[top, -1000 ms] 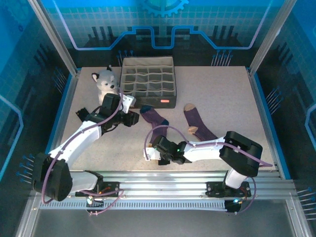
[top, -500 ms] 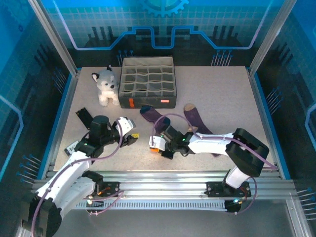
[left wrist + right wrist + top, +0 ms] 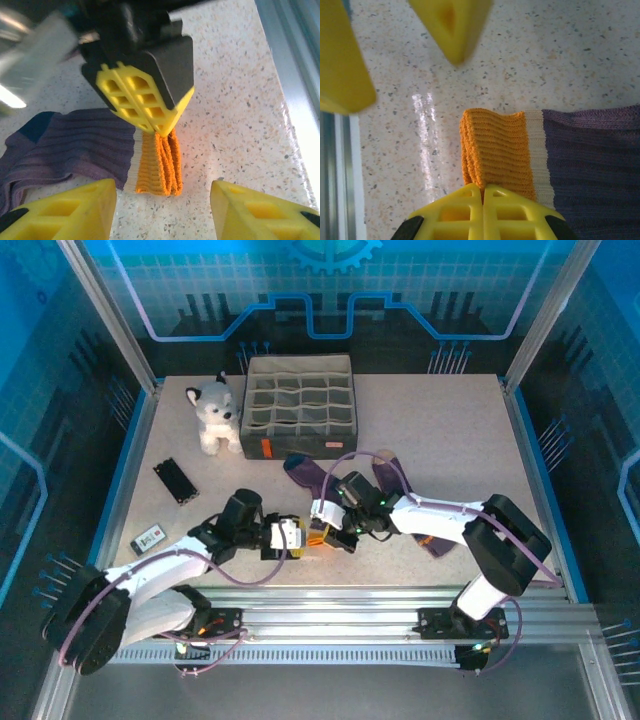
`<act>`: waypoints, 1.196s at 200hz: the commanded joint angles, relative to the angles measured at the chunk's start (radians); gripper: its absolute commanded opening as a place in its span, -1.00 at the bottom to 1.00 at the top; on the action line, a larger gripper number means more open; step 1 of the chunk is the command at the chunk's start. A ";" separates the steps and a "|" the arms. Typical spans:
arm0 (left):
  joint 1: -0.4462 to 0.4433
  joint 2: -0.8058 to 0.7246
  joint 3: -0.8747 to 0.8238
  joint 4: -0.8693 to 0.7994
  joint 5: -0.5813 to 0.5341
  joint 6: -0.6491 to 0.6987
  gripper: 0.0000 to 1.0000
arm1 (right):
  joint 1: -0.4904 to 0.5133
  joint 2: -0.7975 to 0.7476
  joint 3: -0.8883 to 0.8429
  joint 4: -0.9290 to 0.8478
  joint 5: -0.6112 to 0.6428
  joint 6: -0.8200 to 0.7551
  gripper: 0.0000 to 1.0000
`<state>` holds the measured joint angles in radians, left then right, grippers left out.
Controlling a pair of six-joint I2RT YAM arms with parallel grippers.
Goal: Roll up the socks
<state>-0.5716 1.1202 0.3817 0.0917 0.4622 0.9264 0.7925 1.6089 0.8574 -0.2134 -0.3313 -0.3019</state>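
— Which sock are they on?
— The navy-toed sock. It lies on the table just at six o'clock of the grey organizer box, toe toward twelve and leg running down to six. Its orange cuff is bunched into folds at the near end.
— Who has hold of it?
— The right gripper. Its yellow jaws are pressed together on the top of the cuff, pinching the knit between them.
— And the other one?
— The left gripper faces the cuff from nine o'clock, low over the table. Its jaws stand spread, one finger on each side of the cuff with bare table between, and neither touches the knit.
— The second sock?
— The tan-toed sock lies flat at three o'clock of the first, near it, and passes under the right arm. The arm hides its middle, so I can't tell whether the arm rests on it.
— Anything else about?
— A plush husky sits just at nine o'clock of the box. Well apart, toward the table's nine o'clock edge, lies a black bar
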 commanded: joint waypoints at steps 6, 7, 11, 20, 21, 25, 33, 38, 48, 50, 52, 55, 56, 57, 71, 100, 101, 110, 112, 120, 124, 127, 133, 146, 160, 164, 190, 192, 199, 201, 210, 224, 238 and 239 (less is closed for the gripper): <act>-0.075 0.075 -0.044 0.194 -0.117 0.039 0.07 | -0.026 0.019 0.017 -0.049 -0.083 0.012 -1.00; -0.077 0.079 -0.046 0.200 -0.121 0.037 0.07 | -0.026 0.019 0.017 -0.050 -0.084 0.012 -1.00; -0.085 0.091 -0.050 0.227 -0.134 0.031 0.07 | -0.031 0.019 0.017 -0.050 -0.090 0.012 -1.00; -0.101 0.121 -0.061 0.286 -0.164 0.018 0.07 | -0.039 0.020 0.017 -0.052 -0.099 0.016 -1.00; -0.103 0.124 -0.062 0.292 -0.166 0.017 0.07 | -0.040 0.020 0.016 -0.052 -0.099 0.016 -1.00; -0.109 0.137 -0.061 0.306 -0.176 0.015 0.08 | -0.044 0.020 0.016 -0.052 -0.104 0.017 -1.00; -0.125 0.161 -0.056 0.319 -0.200 0.020 0.09 | -0.052 0.022 0.017 -0.052 -0.112 0.019 -1.00; -0.134 0.177 -0.052 0.331 -0.216 0.023 0.10 | -0.057 0.021 0.017 -0.051 -0.116 0.020 -1.00; -0.149 0.204 -0.046 0.352 -0.236 0.025 0.13 | -0.064 0.025 0.017 -0.052 -0.126 0.021 -1.00; -0.151 0.209 -0.044 0.354 -0.241 0.026 0.13 | -0.066 0.026 0.017 -0.053 -0.129 0.020 -1.00; -0.153 0.212 -0.042 0.354 -0.242 0.026 0.14 | -0.067 0.027 0.017 -0.053 -0.130 0.020 -1.00; -0.156 0.220 -0.039 0.356 -0.247 0.027 0.16 | -0.068 0.029 0.017 -0.054 -0.132 0.020 -1.00; -0.156 0.223 -0.038 0.357 -0.248 0.028 0.16 | -0.068 0.030 0.017 -0.055 -0.133 0.020 -1.00; -0.157 0.225 -0.036 0.359 -0.250 0.028 0.17 | -0.068 0.030 0.016 -0.056 -0.133 0.020 -1.00; -0.171 0.259 -0.025 0.380 -0.278 0.031 0.20 | -0.072 0.037 0.017 -0.059 -0.140 0.020 -1.00; -0.200 0.319 -0.014 0.425 -0.326 0.051 0.18 | -0.080 0.043 0.017 -0.058 -0.149 0.021 -1.00; -0.201 0.321 -0.014 0.427 -0.327 0.053 0.18 | -0.080 0.043 0.017 -0.057 -0.149 0.021 -1.00; -0.209 0.334 -0.013 0.439 -0.341 0.058 0.13 | -0.083 0.043 0.017 -0.059 -0.153 0.023 -1.00; -0.210 0.336 -0.013 0.442 -0.344 0.058 0.12 | -0.082 0.043 0.017 -0.059 -0.154 0.023 -1.00; -0.216 0.345 -0.014 0.449 -0.355 0.060 0.04 | -0.087 0.044 0.041 -0.060 -0.160 0.023 -1.00; -0.217 0.346 -0.014 0.450 -0.359 0.060 0.00 | -0.088 0.045 0.044 -0.061 -0.164 0.023 -1.00; -0.218 0.348 -0.014 0.452 -0.361 0.059 -0.05 | -0.090 0.044 0.045 -0.061 -0.166 0.024 -1.00; -0.221 0.351 -0.012 0.455 -0.367 0.057 -0.17 | -0.095 0.043 0.045 -0.061 -0.171 0.026 -1.00; -0.228 0.349 -0.014 0.458 -0.369 0.052 -0.57 | -0.106 0.041 0.043 -0.061 -0.187 0.032 -1.00; -0.228 0.333 -0.005 0.427 -0.349 0.041 -1.00 | -0.118 0.036 0.043 -0.058 -0.202 0.044 -1.00; -0.228 0.329 0.000 0.405 -0.340 0.039 -1.00 | -0.121 0.034 0.041 -0.057 -0.206 0.050 -1.00; -0.219 0.294 0.081 0.167 -0.265 0.041 -1.00 | -0.158 0.003 0.028 -0.015 -0.261 0.121 -0.73; -0.217 0.292 0.086 0.152 -0.258 0.042 -1.00 | -0.162 -0.001 0.028 -0.009 -0.266 0.131 -0.69; -0.210 0.283 0.098 0.111 -0.236 0.046 -1.00 | -0.173 -0.019 -0.011 0.015 -0.280 0.159 -0.52; -0.209 0.280 0.101 0.103 -0.230 0.046 -1.00 | -0.177 -0.025 -0.016 0.021 -0.284 0.166 -0.49; -0.197 0.272 0.117 0.057 -0.202 0.047 -1.00 | -0.188 -0.058 -0.043 0.053 -0.288 0.196 -0.39; -0.185 0.268 0.161 -0.038 -0.158 0.045 -1.00 | -0.212 -0.129 -0.096 0.117 -0.292 0.260 -0.27; -0.178 0.270 0.210 -0.114 -0.116 0.025 -1.00 | -0.244 -0.215 -0.167 0.216 -0.310 0.343 -0.15; -0.178 0.270 0.213 -0.119 -0.113 0.022 -1.00 | -0.247 -0.223 -0.173 0.224 -0.311 0.350 -0.14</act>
<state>-0.7643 1.4086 0.5152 0.1879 0.2184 0.9684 0.5915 1.5246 0.7742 -0.1482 -0.5774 -0.1066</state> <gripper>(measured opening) 0.052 0.389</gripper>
